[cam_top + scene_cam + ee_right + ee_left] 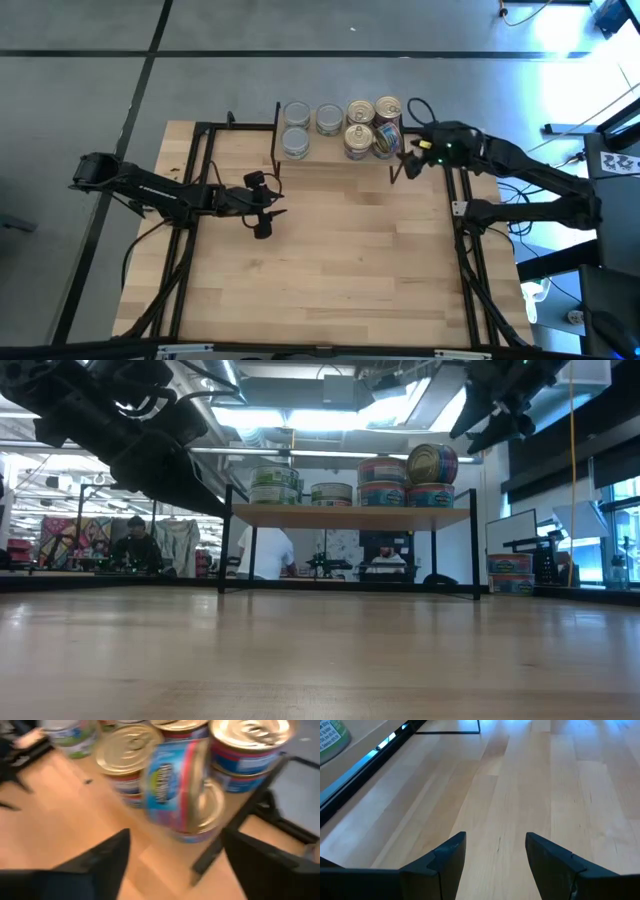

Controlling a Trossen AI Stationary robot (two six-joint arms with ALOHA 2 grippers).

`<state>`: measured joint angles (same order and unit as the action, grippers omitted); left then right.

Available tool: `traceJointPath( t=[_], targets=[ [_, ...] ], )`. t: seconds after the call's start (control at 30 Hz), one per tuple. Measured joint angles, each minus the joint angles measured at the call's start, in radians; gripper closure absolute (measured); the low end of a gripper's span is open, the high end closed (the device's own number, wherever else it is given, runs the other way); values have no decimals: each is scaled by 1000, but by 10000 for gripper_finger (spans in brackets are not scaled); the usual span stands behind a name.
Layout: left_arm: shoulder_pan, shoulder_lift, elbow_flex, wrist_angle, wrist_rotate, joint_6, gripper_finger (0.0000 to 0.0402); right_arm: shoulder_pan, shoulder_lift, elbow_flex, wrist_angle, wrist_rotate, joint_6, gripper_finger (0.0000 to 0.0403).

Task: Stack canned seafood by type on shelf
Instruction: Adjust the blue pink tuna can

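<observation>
We saw the shelf (335, 160) standing at the twelve o'clock edge of the desk (330, 260), its light-wood top on thin black legs, and most of the cans in sight were on it. Toward its nine o'clock end sat the silver-lidded tins (297, 128), two near the far edge and one in front of the leftmost; from the low view the leftmost spot carried a stack of two (274, 485), with a single tin (331, 493) beside it. Toward the three o'clock end stood the gold-lidded cans (360, 125), stacked two high in the low view (382, 481). At the very end of the shelf one can (182, 795) was tipped on its edge rather than lying flat, its gold lid facing sideways, resting on a blue-and-red can below it (430, 495). The right gripper (408, 158) hovered just off the shelf's three o'clock corner, near that tilted can but not touching it, its fingers (100, 865) spread wide and holding nothing. The left gripper (268, 212) hung over bare desk at about nine o'clock of centre, well apart from the shelf, its fingers (445, 857) likewise parted and empty.
</observation>
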<state>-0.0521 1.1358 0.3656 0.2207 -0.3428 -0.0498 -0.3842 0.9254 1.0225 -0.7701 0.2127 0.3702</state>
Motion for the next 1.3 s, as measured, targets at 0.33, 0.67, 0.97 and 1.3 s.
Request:
traceJointPath(
  t=[0.33,0.67,0.97,1.3],
  targets=[
    [0,0,0,0,0,-1,199,-1,83,-1,14,21,16,22],
    [0,0,0,0,0,0,199,-1,173,-1,112,81,-24,37],
    [0,0,0,-1,0,0,198,-1,204,-1,137,188,-72,93],
    [0,0,0,-1,0,4,198,-1,204,2,133,161,-139,206]
  ],
)
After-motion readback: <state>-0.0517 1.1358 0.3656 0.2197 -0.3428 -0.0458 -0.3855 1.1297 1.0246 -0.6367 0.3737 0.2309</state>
